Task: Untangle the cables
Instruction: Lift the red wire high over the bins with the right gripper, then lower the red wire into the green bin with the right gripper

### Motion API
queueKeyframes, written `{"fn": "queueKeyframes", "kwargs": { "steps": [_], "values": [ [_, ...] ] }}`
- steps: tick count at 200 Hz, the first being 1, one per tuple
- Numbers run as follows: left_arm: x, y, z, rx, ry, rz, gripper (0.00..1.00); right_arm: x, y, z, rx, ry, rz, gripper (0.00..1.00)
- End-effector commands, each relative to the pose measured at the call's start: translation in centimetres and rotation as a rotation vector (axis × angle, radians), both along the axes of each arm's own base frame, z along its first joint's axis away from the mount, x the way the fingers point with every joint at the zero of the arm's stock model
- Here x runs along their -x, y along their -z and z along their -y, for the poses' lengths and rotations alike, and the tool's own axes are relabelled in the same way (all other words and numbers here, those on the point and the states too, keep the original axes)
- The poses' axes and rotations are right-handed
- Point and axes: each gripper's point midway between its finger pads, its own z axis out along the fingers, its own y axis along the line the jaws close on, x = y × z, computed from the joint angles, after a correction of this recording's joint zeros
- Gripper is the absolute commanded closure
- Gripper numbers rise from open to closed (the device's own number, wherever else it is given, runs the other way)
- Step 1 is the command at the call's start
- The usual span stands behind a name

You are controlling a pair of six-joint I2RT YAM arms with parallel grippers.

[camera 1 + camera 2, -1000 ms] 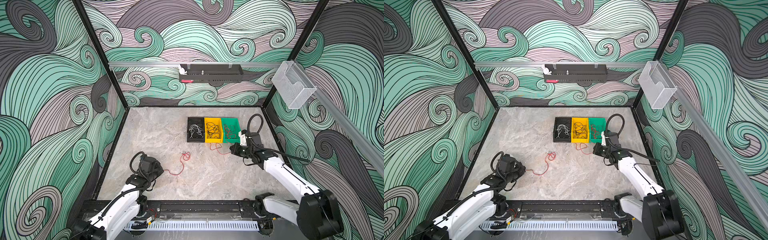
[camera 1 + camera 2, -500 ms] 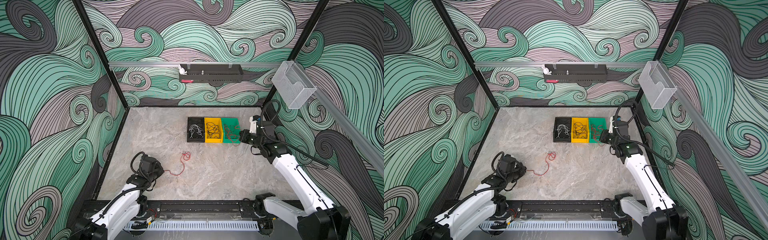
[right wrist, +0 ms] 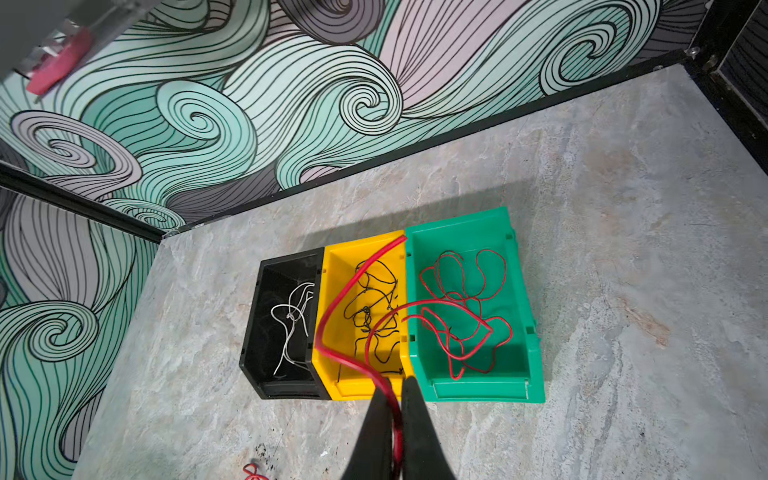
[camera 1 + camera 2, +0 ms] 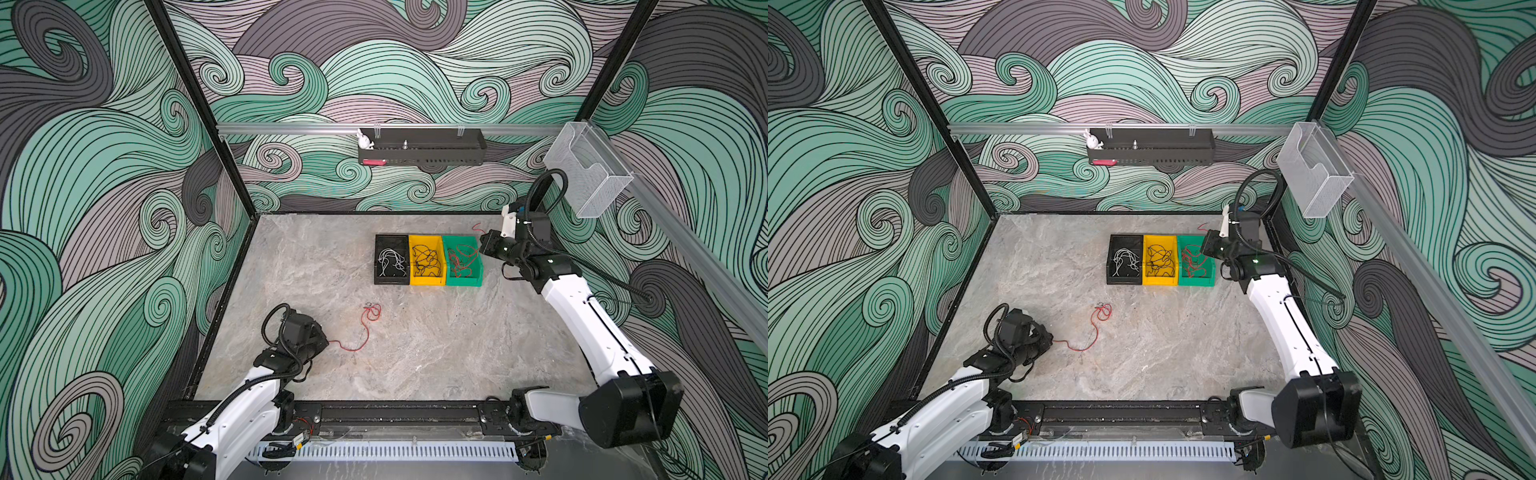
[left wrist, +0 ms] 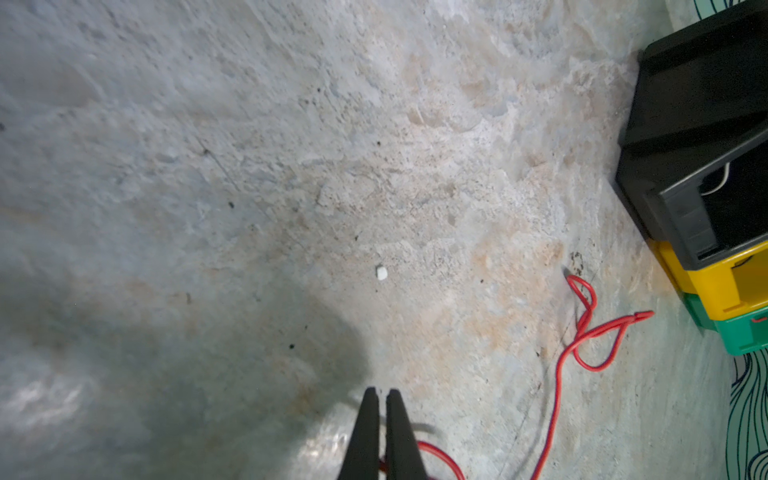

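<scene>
In both top views: left claw (image 4: 327, 342) low over the desk (image 4: 415, 365) at front left, clamped tight on one end of a red cable (image 4: 365, 330). Cable trailing away across the desk to a small knotted loop, well apart from the bins. Toward the back, three bins touching in a row: black bin (image 4: 390, 238) with white cables (image 4: 391, 264), yellow bin (image 4: 426, 238) with black cables (image 4: 426, 261), green bin (image 4: 463, 281) with red cables (image 4: 460, 259). Right claw (image 4: 483, 248) raised just beside the green bin's right wall, an end of a second red cable (image 4: 478, 227) sticking up just behind it; jaw gap too small to judge from here. From the left wrist: fingers (image 5: 365, 428) pressed almost flat together, a sliver of red caught low between them. Rest of the red cable (image 5: 557, 395) lying on the desk (image 5: 249, 166), snaking to its loop near the bins; one white strand showing inside the black bin (image 5: 685, 124). From the right wrist: right claw (image 3: 392, 388) closed, second red cable (image 3: 319, 347) pinched between the tips and arching above the yellow bin (image 3: 349, 386). A further loop of it reaching over the green bin (image 3: 478, 390), above or among the red cables there, impossible to tell which. White cables (image 3: 291, 320) lying loose in the black bin (image 3: 286, 388).
</scene>
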Motion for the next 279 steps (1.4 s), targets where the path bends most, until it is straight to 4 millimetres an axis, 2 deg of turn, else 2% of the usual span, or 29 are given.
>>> {"fn": "queueKeyframes", "kwargs": {
  "steps": [1, 13, 27, 55, 95, 128, 162, 201, 236, 279],
  "values": [
    [-0.1, 0.1, -0.3, -0.017, 0.003, 0.006, 1.0, -1.4, -0.6, 0.1, -0.006, -0.006, 0.021, 0.91],
    [-0.1, 0.0, -0.3, -0.018, 0.002, 0.01, 1.0, -1.9, -0.2, 0.3, -0.01, -0.001, 0.012, 0.91],
    [-0.2, 0.0, -0.3, -0.021, 0.001, 0.012, 1.0, -3.1, -0.8, 0.4, -0.024, 0.003, 0.044, 0.91],
    [-0.3, 0.1, -0.4, -0.027, 0.0, 0.011, 1.0, -4.6, 0.1, 0.4, -0.028, 0.001, 0.042, 0.91],
    [-0.5, 0.3, -0.3, -0.031, 0.004, 0.005, 1.0, -6.2, 3.6, -0.9, -0.073, -0.044, -0.026, 0.91],
    [-0.4, 0.6, -0.3, -0.032, 0.005, -0.007, 1.0, -6.6, 7.0, -1.6, -0.102, -0.055, -0.096, 0.91],
    [-0.4, 0.7, -0.3, -0.033, 0.002, -0.006, 1.0, -6.8, 8.7, -2.1, -0.141, -0.06, -0.124, 0.92],
    [-0.3, 0.7, -0.3, -0.029, 0.003, -0.008, 1.0, -7.5, 11.0, 0.1, -0.081, 0.045, -0.161, 0.92],
    [-0.3, 0.7, -0.4, -0.028, -0.002, -0.002, 1.0, -7.4, 13.7, 2.3, 0.076, 0.13, -0.222, 0.92],
    [-0.2, 1.0, -0.4, -0.031, -0.005, -0.011, 1.0, -7.2, 15.0, 3.5, 0.233, 0.188, -0.231, 0.92]
  ]
}}
